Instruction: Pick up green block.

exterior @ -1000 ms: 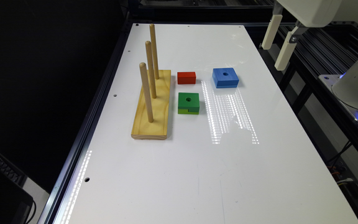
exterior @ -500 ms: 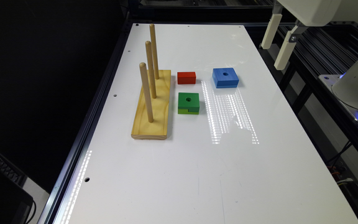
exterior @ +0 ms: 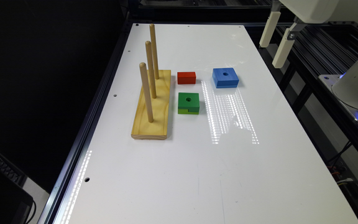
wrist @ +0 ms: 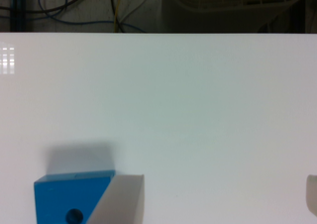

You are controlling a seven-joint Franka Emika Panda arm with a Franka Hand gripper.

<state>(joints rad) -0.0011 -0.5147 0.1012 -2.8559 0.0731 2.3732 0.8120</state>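
a white table (exterior: 197,174) holds a wooden peg stand (exterior: 152,107). the green block (exterior: 188,103) sits flat just beside the stand, untouched. a red block (exterior: 186,77) lies just behind the green block; a blue block (exterior: 225,77) sits farther from the stand. the gripper (exterior: 275,40) hangs high, well apart from the stand, fingers spread wide, holding nothing.

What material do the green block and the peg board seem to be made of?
The green block looks like painted wood: matte dark green on top, with a lighter lime layer below. Paint hides any grain, so plastic is possible. The peg board looks like bare, light wood; grain lines show on its base, and the three pegs match it.
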